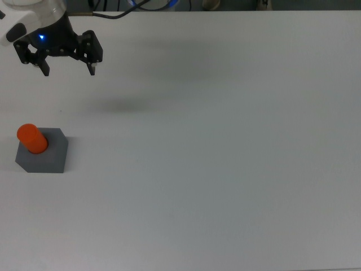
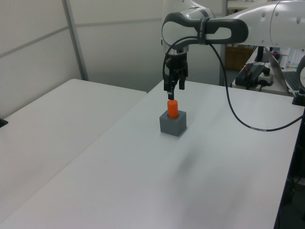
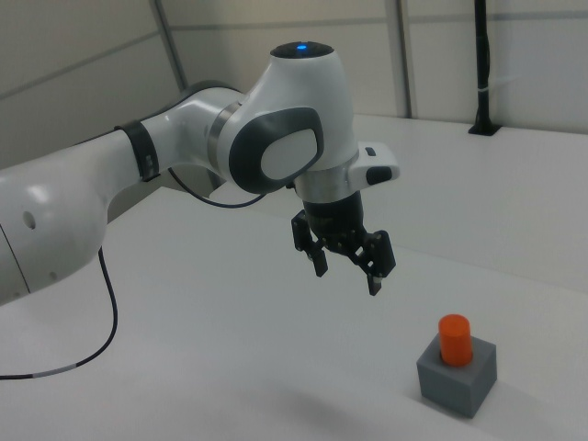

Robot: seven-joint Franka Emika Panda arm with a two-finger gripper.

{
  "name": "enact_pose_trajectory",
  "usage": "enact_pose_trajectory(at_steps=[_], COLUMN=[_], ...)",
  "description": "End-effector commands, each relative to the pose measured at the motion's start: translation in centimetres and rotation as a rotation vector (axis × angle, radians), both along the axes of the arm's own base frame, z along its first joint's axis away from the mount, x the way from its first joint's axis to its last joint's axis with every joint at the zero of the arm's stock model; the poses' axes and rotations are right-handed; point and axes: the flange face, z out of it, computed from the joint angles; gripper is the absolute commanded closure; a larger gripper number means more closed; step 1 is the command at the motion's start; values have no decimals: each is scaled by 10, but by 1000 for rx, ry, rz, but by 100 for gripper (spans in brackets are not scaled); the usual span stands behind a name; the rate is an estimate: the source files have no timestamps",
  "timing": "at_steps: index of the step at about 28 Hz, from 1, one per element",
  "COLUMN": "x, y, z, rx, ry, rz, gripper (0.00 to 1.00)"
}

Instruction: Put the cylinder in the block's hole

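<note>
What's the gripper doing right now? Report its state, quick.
Gripper: open, holding nothing, raised clear of the cylinder, which stands in the block.

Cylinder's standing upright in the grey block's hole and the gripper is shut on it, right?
Not quite. The cylinder does stand upright in the block, but the gripper is open and empty, raised clear of it, as the right view shows.
</note>
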Motion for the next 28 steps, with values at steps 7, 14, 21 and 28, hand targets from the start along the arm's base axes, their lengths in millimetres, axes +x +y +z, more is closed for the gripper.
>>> enact_pose_trajectory(at_steps=[7, 14, 21, 28], x=[-4, -3, -3, -3], y=[3, 4, 9, 9], z=[3, 2, 2, 1], rx=[-25, -24, -23, -22], ry=[24, 25, 28, 32], rz=[11, 14, 21, 21], gripper=[0, 0, 0, 0])
